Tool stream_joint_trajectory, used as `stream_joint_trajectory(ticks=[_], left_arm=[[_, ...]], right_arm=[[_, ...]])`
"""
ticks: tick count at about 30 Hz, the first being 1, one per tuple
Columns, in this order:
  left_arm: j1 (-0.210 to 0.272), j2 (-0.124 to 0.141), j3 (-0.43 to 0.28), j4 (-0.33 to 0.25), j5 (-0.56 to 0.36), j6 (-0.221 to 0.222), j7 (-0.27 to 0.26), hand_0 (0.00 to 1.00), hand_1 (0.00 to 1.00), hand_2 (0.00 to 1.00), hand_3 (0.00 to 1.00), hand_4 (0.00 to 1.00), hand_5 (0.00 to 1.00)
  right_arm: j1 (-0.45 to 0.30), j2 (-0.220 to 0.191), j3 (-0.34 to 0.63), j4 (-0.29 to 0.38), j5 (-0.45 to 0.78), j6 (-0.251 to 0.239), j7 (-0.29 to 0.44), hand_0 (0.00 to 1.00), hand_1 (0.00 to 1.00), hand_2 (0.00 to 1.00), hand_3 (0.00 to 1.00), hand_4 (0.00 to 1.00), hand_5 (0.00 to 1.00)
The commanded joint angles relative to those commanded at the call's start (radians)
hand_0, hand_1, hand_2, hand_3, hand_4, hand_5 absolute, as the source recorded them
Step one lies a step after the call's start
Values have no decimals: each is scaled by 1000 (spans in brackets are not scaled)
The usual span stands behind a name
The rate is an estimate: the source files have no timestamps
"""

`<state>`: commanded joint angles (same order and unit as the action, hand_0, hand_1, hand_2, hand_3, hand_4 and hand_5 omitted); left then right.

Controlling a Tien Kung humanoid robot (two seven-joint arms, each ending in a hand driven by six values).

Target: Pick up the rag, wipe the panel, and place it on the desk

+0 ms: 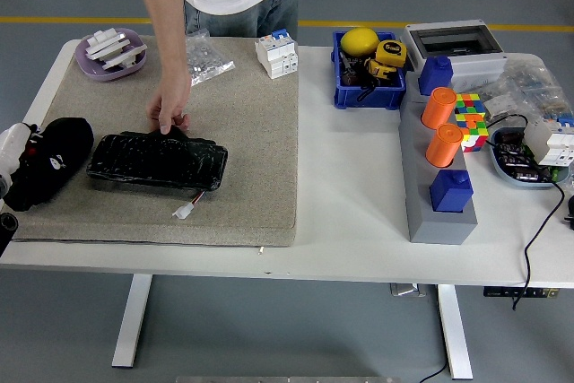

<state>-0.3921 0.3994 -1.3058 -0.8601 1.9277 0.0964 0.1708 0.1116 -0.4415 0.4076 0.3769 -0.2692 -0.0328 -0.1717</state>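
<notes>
A black glossy panel (158, 161) lies on the beige mat (251, 132), with a small white connector (183, 212) on wires at its near edge. A black rag (56, 161) bunches just left of the panel's left end, close to it. My left hand (25, 175) comes in from the left edge and is wrapped in the rag, gripping it; only the white wrist shows clearly. A person's hand (170, 110) presses on the panel's far edge. My right arm is out of view.
On the mat's far side sit a purple dish (113, 53), a clear bag of parts (204, 57) and a white breaker (276, 54). To the right are a blue bin (368, 67), a grey block with orange cylinders (437, 177), a colour cube (469, 119) and cables.
</notes>
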Motion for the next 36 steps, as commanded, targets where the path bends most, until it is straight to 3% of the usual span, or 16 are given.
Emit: stream_joint_trajectory(ticks=[4, 9, 16, 26, 36], left_arm=[[18, 7, -45, -44, 39, 9, 12, 275, 229, 661, 568, 80, 2], [58, 14, -88, -159, 95, -2, 55, 274, 218, 651, 562, 88, 2], [101, 1, -62, -288, 140, -37, 113, 273, 212, 670, 566, 85, 2], [114, -26, -24, -324, 165, -40, 132, 272, 212, 668, 567, 90, 2], [116, -37, 6, -346, 193, -35, 149, 263, 209, 655, 561, 87, 2]], right_arm=[[-2, 0, -3, -2, 4, 1, -1, 746, 570, 667, 638, 998, 614], [-5, -2, -16, -5, 16, 3, -2, 747, 570, 667, 639, 998, 615], [-4, -3, -42, -9, 36, 5, 0, 746, 571, 668, 639, 998, 615], [-1, -6, -56, -12, 45, 4, 1, 746, 571, 668, 640, 998, 620], [-2, -7, -56, -12, 46, 5, 3, 746, 571, 668, 639, 998, 623]])
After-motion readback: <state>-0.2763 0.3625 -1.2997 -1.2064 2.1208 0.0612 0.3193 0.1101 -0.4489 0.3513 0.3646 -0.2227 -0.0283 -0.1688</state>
